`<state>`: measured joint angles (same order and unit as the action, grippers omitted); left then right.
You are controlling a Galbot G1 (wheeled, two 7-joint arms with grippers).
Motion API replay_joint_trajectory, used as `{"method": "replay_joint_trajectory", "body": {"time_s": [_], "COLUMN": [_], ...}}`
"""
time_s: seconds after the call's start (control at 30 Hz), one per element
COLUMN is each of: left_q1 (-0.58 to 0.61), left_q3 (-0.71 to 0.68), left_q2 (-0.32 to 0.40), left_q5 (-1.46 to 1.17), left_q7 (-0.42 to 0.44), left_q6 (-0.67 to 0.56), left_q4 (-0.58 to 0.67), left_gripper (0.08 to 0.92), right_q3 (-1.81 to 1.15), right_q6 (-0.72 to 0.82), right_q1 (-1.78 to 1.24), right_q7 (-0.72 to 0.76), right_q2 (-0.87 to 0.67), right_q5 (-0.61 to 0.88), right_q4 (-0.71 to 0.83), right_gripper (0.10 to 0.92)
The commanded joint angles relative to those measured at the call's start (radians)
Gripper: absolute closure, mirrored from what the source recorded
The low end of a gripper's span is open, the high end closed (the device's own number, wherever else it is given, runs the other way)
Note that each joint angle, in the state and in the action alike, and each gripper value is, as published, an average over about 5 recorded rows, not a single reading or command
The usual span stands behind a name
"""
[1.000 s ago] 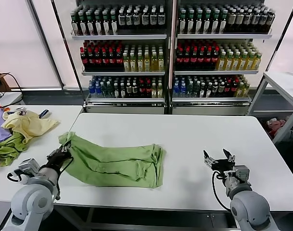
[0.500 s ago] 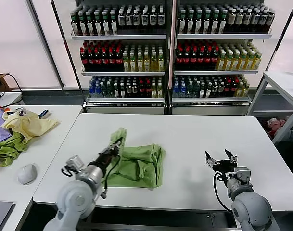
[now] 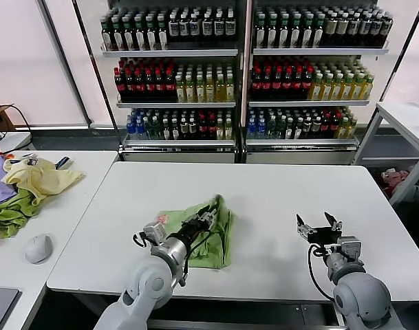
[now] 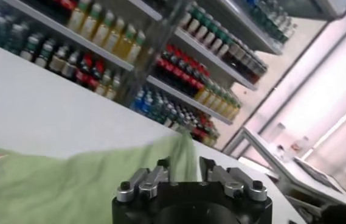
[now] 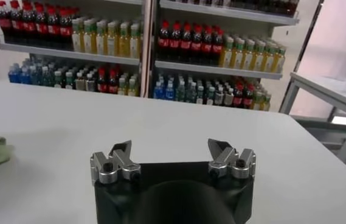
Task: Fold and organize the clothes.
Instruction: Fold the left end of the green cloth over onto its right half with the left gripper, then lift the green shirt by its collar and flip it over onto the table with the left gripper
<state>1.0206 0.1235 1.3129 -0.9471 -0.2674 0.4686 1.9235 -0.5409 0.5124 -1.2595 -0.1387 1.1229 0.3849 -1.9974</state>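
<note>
While the right arm waits, the left arm works alone.
Shelving: racks of bottled drinks [image 3: 243,75] fill the back wall behind the tables.
Table: white table [image 3: 278,199] carries the shirt; both arms reach in over its front edge.
Side table: on the robot's left, a second table [image 3: 71,199] holds a heap of garments [image 3: 23,189] in pale yellow, purple and darker green, with a grey rounded object [image 3: 38,248] nearer the front edge.
Shirt: light green shirt [image 3: 219,237] lies bunched left of the table's middle, one layer lifted over the rest; a red-and-white print shows at its left edge.
Left end effector [image 3: 208,217]: over the shirt, opening to release a raised fold of its fabric.
Right end effector [image 3: 319,227]: parked near the table's front right, well apart from the shirt, fingers spread wide with nothing between them.
</note>
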Motion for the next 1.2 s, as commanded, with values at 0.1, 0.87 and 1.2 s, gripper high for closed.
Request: {"method": "replay_joint_trajectory", "body": {"time_s": [0.1,0.87,1.2], "left_q1": [0.092,0.207,0.147], "left_q3": [0.072,0.132,0.082], "left_q2": [-0.043,-0.094,-0.06], "left_q5": [0.041,0.521,0.511], "left_q7": [0.071,-0.095,-0.086], "left_q6": [-0.022,-0.056,-0.045], "left_q4": [0.042,-0.057,-0.161], "left_gripper": [0.439,0.177,0.227], "right_q3": [0.01,0.024,0.009], "right_q6": [0.002,-0.006,-0.009], "right_q1": [0.005,-0.02,-0.037], "right_q7": [-0.001,0.001,0.002], "right_q2": [0.01,0.033,0.025], "right_q5": [-0.01,-0.035,-0.034], "right_q4": [-0.002,-0.029,-0.043], "right_gripper": [0.203,0.203,0.203]}}
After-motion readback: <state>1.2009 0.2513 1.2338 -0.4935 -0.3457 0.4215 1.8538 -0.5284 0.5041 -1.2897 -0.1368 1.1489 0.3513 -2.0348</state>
